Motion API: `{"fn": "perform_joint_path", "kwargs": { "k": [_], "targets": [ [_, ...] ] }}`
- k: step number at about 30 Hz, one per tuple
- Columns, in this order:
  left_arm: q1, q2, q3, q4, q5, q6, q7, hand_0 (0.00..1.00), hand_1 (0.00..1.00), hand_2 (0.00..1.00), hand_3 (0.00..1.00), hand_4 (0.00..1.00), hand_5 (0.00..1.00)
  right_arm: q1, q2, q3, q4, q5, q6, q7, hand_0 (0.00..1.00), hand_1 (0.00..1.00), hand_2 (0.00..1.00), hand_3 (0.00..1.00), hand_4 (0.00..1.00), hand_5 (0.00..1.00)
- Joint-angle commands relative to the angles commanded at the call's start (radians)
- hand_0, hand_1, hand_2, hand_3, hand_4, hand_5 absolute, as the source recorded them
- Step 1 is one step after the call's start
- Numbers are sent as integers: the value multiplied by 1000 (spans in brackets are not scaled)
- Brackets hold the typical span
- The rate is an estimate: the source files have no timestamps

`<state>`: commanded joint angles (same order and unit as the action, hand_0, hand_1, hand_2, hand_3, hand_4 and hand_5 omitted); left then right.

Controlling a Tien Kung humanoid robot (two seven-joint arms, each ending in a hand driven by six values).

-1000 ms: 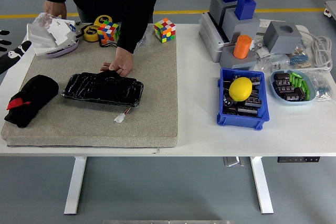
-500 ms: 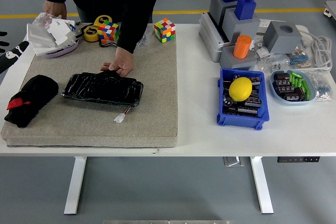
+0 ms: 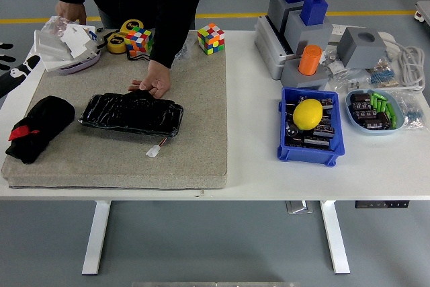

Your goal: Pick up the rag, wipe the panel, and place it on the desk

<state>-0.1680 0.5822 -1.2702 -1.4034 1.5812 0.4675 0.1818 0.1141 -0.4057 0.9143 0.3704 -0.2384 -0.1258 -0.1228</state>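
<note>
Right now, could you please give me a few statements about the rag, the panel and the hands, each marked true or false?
1. The black rag lies on the mat, left of the black panel. True.
2. The robot's left hand is gripping the rag. False: it is at the picture's left edge, apart from the rag.
3. A person's hand rests on the panel's far edge. True.
4. The yellow ball sits on the mat. False: it is in the blue bin, off the mat.
5. The robot's right hand is over the panel. False: it is not in view.
</note>
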Motion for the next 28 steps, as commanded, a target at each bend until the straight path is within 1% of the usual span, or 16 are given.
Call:
{"fn": "perform_joint_path", "kwargs": {
  "k": [8,17,28],
  "targets": [
    [-1,1,-12,-1,0,0,-2,384,611,653,763,998,790,-3,0,6,3,-2,1,1,719,619,674,612,998,604],
    [-3,-1,-7,2,-2,-3,-1,386,614,655,763,998,783,-5,1,6,4,-4,2,1,719,619,673,611,998,605],
    [-2,3,-9,-2,2,-6,4,386,616,656,763,998,779,-4,0,5,5,-4,-1,0,719,619,673,611,998,603]
  ]
}}
